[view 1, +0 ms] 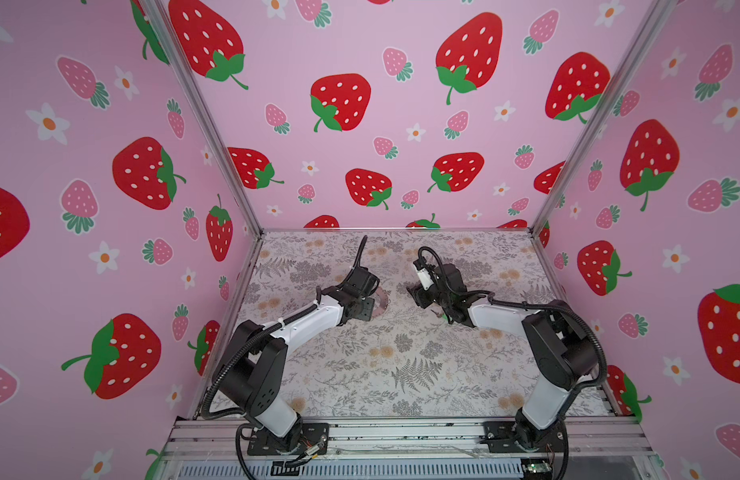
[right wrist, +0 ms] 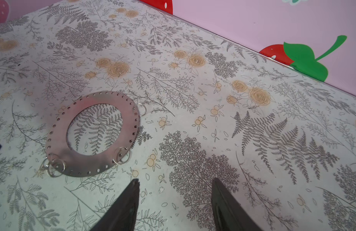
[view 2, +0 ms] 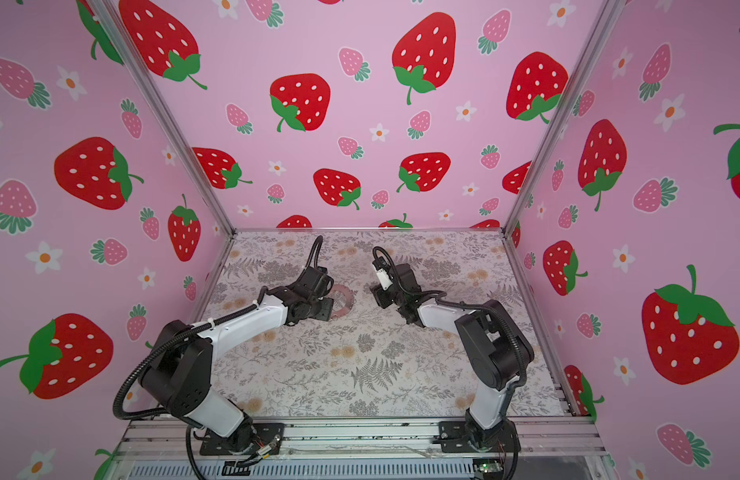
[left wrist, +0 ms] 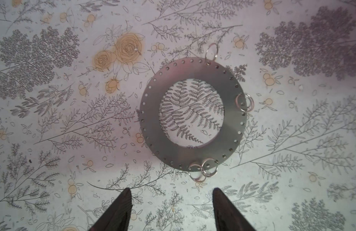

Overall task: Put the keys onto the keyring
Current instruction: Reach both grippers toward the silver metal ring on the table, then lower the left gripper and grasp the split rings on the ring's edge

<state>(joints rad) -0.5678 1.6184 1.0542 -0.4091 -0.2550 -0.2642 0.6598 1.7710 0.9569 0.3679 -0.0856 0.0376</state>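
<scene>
The keyring is a flat grey-brown ring with small holes round its rim and several wire loops on its edge. It lies flat on the floral table, also in the right wrist view. In both top views it shows partly beside the left wrist. My left gripper hovers over the table just short of the ring's looped edge, open and empty. My right gripper is open and empty, off to the ring's side. Of the keys only a sliver of bright green shows under the right wrist.
The floral table is walled in by strawberry-print panels at the back and on both sides. Both arms reach in from the metal rail at the front and meet near the table's middle.
</scene>
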